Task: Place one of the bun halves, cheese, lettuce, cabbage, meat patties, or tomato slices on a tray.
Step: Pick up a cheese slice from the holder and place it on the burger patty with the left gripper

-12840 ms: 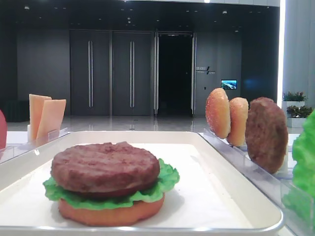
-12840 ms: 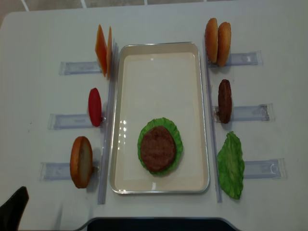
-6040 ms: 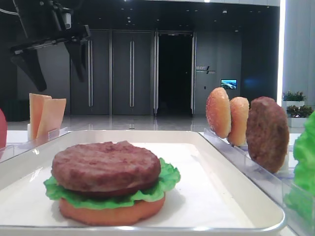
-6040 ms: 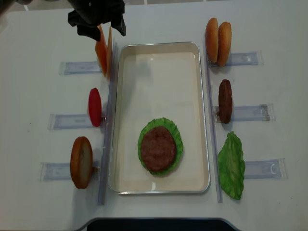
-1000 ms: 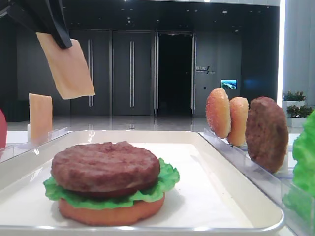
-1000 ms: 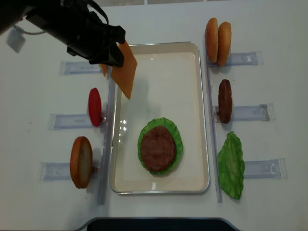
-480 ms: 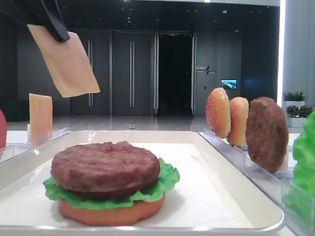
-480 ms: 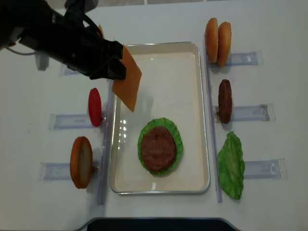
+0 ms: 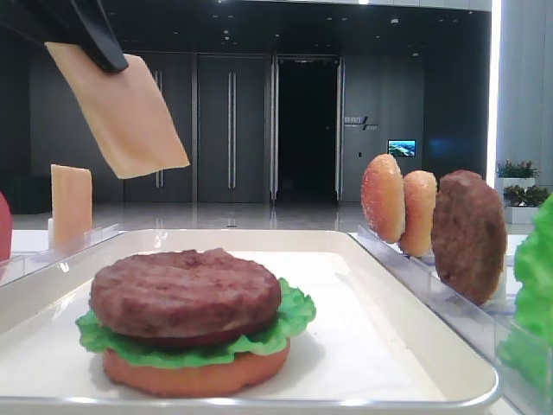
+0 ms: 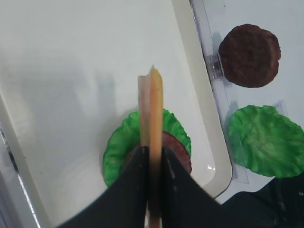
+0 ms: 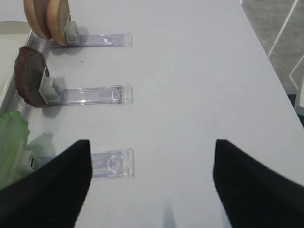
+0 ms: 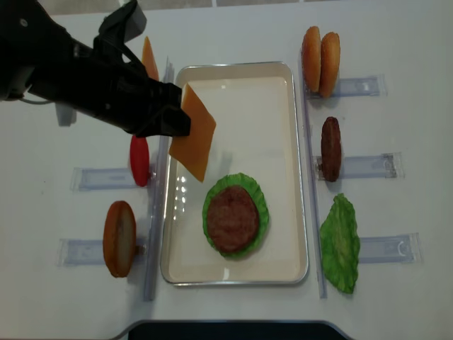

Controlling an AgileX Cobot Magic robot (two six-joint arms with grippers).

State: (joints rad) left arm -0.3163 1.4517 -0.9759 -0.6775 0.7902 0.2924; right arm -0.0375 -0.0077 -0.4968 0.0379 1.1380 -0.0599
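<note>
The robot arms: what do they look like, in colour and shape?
The left arm is black and bulky, with a matt casing. Its pincer has two thin black fingers. The right pincer shows two broad black fingers with pointed tips. No cables or markings are clearly visible.

2 bun halves [image 11: 47,18], patty [image 11: 29,76], lettuce [image 11: 12,142] racked, gripper fingers [image 11: 52,190] apart
</note>
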